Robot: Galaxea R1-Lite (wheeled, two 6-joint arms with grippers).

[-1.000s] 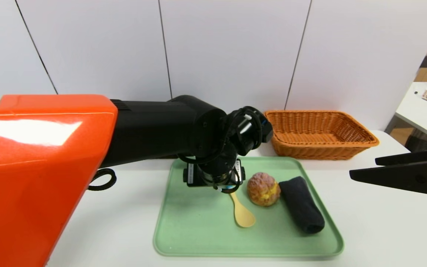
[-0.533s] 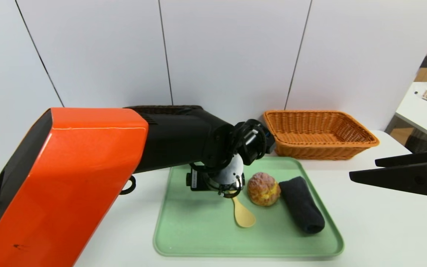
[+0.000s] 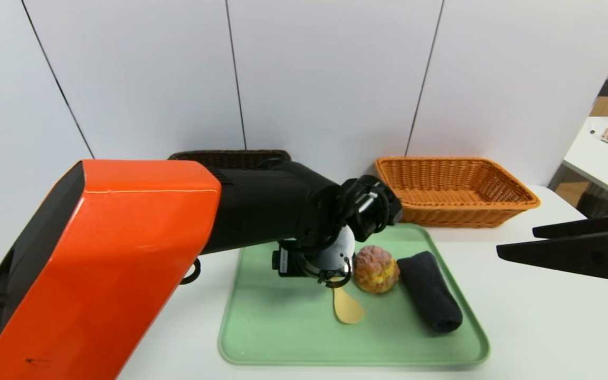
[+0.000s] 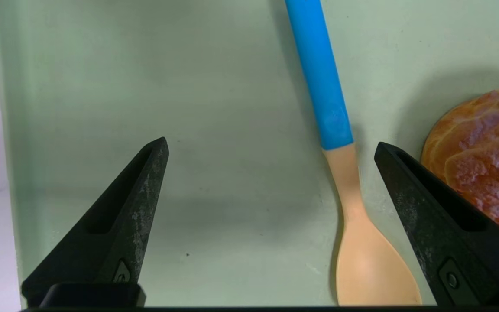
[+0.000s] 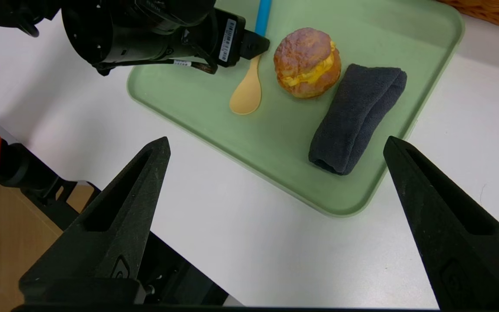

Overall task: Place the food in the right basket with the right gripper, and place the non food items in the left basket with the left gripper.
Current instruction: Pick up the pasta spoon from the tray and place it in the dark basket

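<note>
One wooden spoon (image 4: 340, 130), smooth with a glossy blue handle, lies at the green tray's (image 3: 293, 338) twelve o'clock side, between the widely parted, empty fingers of the left gripper (image 4: 271, 145). One crusty, round cream puff (image 3: 376, 269) sits at one o'clock; one rolled, dark terry towel (image 3: 429, 291) at three. Two woven baskets stand beyond: brown (image 3: 230, 155) at eleven, partly behind the left arm (image 3: 140, 253), orange (image 3: 452, 214) at one. The right gripper (image 5: 277, 141), wide and empty, hangs at three o'clock, off the tray.

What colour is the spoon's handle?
The handle is bright blue, seen best in the left wrist view.
</note>
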